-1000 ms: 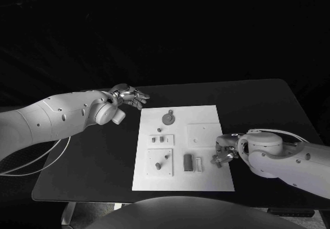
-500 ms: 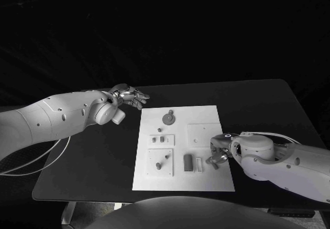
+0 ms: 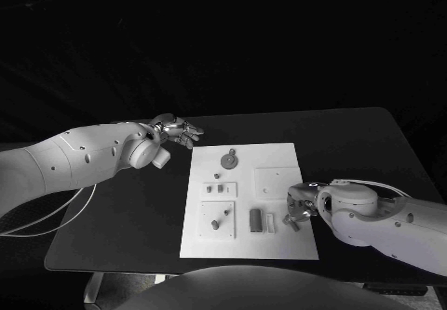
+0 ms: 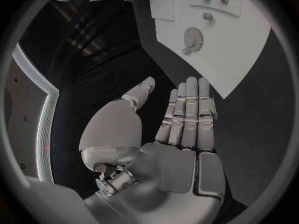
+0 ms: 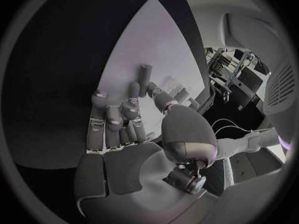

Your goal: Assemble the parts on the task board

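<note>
We see the right hand (image 3: 300, 212), moved in from the board's (image 3: 280, 245) right edge, fingers (image 5: 118, 115) curled around a small peg (image 5: 144, 76). The left hand (image 3: 177, 131) stays released over the counter (image 3: 121, 213). We judge a placement imminent.

Hidden and unclear spots around the board

The silver many-fingered right hand (image 3: 298, 210) sits over the right edge of the flat white rectangular task board (image 3: 278, 159), and the robot's own wrist covers most of it in the head view, so whether its fingertips (image 5: 132, 90) touch the small upright grey cylindrical peg (image 5: 144, 77) cannot be told there; the right wrist view shows them gripping it, blurred. The small grey pieces on the inset squares (image 3: 219, 189) are too small to identify. In the left wrist view the board's far part (image 4: 212, 15) is cut off at the circle's rim.
</note>
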Robot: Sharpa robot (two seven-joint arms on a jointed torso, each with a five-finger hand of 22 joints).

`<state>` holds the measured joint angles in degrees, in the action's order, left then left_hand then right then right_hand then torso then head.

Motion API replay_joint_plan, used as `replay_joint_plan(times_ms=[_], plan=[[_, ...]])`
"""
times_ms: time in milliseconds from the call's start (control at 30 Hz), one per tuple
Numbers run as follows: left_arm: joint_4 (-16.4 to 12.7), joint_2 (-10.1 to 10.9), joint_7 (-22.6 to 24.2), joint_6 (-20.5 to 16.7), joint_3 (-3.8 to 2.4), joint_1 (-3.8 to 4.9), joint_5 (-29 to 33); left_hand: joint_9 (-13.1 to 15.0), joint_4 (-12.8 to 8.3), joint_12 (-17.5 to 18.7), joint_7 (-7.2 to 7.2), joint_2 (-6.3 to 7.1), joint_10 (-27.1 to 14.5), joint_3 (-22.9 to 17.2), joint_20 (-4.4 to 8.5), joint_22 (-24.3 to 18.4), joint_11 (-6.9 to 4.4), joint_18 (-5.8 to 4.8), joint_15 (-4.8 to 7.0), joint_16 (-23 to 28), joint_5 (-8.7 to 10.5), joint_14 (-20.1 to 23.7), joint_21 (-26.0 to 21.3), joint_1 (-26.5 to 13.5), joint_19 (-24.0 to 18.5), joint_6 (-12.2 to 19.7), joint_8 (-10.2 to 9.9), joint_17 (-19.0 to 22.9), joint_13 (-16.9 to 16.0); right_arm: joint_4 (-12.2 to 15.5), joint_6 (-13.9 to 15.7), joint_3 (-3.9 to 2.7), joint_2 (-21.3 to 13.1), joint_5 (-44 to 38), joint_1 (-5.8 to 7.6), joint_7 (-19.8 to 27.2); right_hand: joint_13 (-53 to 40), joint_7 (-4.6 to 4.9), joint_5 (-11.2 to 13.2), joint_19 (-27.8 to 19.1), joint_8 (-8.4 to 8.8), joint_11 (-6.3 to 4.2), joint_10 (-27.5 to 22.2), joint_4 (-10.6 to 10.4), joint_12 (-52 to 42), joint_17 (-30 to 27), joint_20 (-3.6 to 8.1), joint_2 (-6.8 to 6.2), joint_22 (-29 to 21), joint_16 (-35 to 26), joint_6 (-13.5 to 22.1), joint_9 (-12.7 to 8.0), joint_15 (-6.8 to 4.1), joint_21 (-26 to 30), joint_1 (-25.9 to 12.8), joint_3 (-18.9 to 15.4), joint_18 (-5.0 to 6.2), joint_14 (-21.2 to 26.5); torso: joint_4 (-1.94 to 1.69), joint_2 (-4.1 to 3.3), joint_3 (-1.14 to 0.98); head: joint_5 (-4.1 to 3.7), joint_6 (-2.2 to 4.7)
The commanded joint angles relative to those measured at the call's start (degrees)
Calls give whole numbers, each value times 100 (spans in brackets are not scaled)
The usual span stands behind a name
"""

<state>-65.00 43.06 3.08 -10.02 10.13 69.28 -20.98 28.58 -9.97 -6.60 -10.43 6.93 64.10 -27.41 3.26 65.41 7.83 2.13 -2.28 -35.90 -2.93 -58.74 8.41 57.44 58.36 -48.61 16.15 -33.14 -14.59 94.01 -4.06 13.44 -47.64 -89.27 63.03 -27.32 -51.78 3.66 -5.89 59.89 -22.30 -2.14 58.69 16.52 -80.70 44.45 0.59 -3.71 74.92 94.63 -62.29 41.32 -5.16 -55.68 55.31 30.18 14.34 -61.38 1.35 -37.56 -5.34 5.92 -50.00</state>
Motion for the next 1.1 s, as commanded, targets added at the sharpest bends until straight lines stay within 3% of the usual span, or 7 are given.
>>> replay_joint_plan(times_ms=[33,200,467,733,933,1100], plan=[[-20,-4,-16,77,-2,5,-28,-9,3,-36,-1,30,-37,31,-9,7,-13,42,-22,29,8,-9,-21,-6,-8,30,39,-11,10,-79,-41,64,-72,619,-72,-93,-7,20,-37,12,26,-6,42,17,50,3,-46,181,71,-45,27,-945,19,7,354,321,66,-34,1,2,-2,1,0],[-20,-3,-20,74,-2,5,-30,-10,1,-36,-1,32,-39,31,-9,8,-12,42,-22,31,9,-8,-23,-3,-10,32,39,-13,11,-135,169,62,-115,1054,-66,-122,-11,22,-33,31,22,-6,49,20,53,6,-53,193,71,-46,22,-954,22,4,324,413,66,-44,0,1,-1,8,0],[-12,-5,-27,74,-2,5,-45,-10,-1,-36,-2,33,-41,32,-10,9,-11,42,-23,34,9,-7,-25,-2,-11,34,40,-16,12,-169,794,51,-158,2353,10,-107,-21,18,-27,57,7,-9,57,24,47,11,-49,196,75,-37,6,-954,19,-9,290,457,66,-61,-3,0,1,8,0],[-9,-7,-44,83,-2,5,-53,-10,-2,-37,-3,34,-42,33,-11,11,-11,42,-23,37,9,-7,-27,-2,-11,36,41,-20,12,-88,1153,45,-144,3676,36,-107,-33,8,-24,95,-14,-20,75,25,34,22,-33,191,79,-27,-18,-951,10,-29,264,493,66,-91,-8,-1,2,23,0],[-9,-8,-49,85,-1,5,-59,-10,-2,-37,-3,35,-42,34,-12,12,-10,42,-24,39,9,-6,-28,-2,-11,36,42,-22,13,2,1371,45,-129,3919,36,-95,-36,6,-24,104,-18,-22,78,25,32,34,-28,191,80,-26,-20,-952,6,-34,253,501,66,-105,-3,-1,3,26,0],[-6,-9,-51,88,-1,5,-60,-10,-2,-38,-3,35,-43,34,-12,13,-10,42,-24,40,9,-6,-29,-2,-11,37,42,-24,13,46,1381,45,-95,3960,36,-81,-38,5,-23,109,-20,-23,79,26,31,30,-25,190,80,-25,-21,-952,5,-35,247,505,66,-106,-2,-2,0,24,0]])
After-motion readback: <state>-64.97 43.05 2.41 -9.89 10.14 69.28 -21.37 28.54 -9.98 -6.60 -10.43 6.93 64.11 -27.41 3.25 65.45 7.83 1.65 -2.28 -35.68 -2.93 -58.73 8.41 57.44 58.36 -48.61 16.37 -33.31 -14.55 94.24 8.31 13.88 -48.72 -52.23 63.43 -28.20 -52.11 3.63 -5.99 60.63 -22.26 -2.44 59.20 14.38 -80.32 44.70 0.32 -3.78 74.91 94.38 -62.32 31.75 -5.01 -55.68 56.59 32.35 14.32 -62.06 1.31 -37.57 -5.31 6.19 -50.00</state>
